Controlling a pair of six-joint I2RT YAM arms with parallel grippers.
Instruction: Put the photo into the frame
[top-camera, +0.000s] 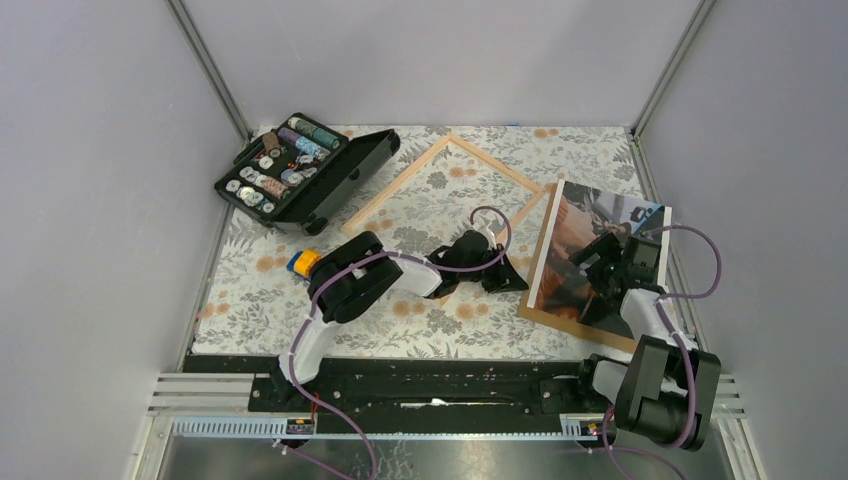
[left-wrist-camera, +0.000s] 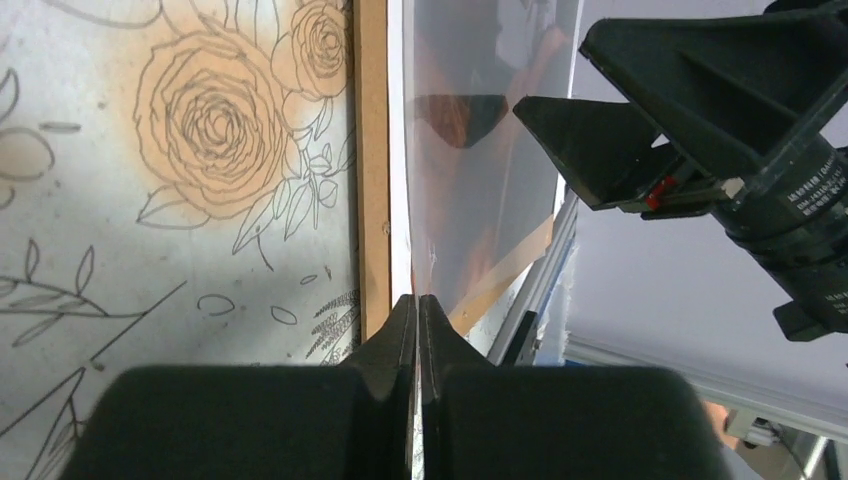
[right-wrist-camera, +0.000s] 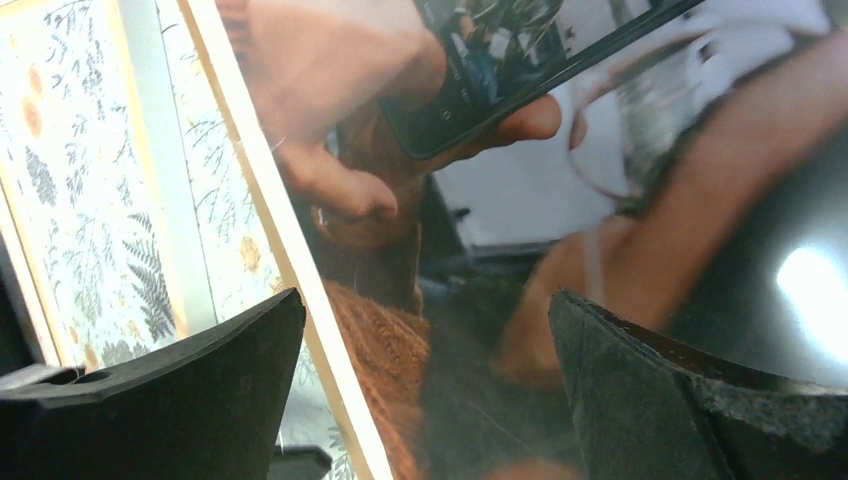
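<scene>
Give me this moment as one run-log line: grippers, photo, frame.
left gripper: shut on photo edge | right gripper: open above photo | photo: right of frame, not inside | frame: lying flat, unfilled

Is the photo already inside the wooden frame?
No, the photo lies off to the right of the frame, whose middle shows flowered tablecloth.

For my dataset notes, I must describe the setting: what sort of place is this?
Probably a robot test cell in a lab: plain grey walls on aluminium posts enclose a floral-covered table, with two arms bolted to a rail.
</scene>
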